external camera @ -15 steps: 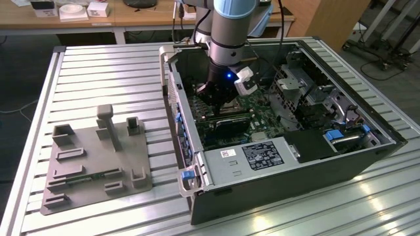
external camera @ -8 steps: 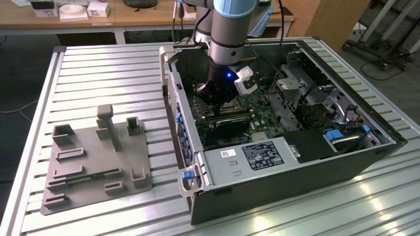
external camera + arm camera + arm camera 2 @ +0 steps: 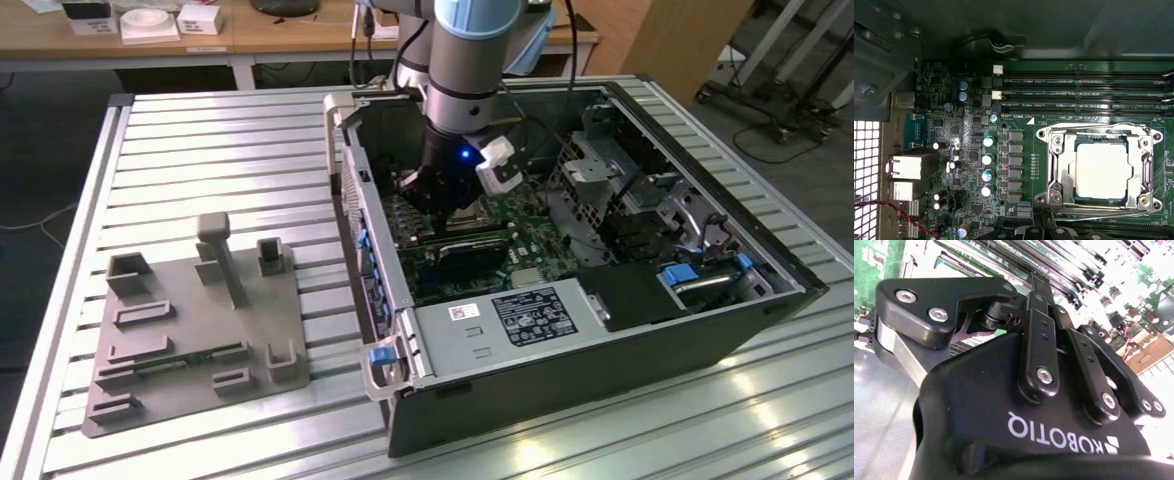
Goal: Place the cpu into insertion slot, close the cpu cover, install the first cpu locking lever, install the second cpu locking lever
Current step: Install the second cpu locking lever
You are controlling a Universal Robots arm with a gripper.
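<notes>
On the exterior view's left, we are seeing a grey moulded fixture (image 3: 200, 330) lying on the slatted metal table (image 3: 214, 130), well apart from the open computer case (image 3: 587, 380) at the exterior view's right. The arm (image 3: 461, 70) is reaching down into the case from above, and the gripper (image 3: 434, 195) is hanging low over the green motherboard (image 3: 534, 235), just beside the insertion slot (image 3: 470, 222). In the second wrist view we are looking along the gripper (image 3: 1036, 280): its black links are drawn in towards each other, the tips are meeting in front of the long memory slots (image 3: 1069, 260), and nothing is showing between them. In the first wrist view the dark tips of the gripper (image 3: 1044, 232) are sitting just beside one edge of the insertion slot (image 3: 1044, 197). The cpu (image 3: 1102, 170) is lying flat inside that slot, its pale metal top showing through the window of the cpu cover (image 3: 1141, 165), which is lying down flat around it. One thin wire lever (image 3: 1094, 126) is lying along the slot's edge nearest the memory slots (image 3: 1084, 92), and a second wire lever (image 3: 1099, 215) is lying along the opposite edge; we cannot tell whether either is hooked.
</notes>
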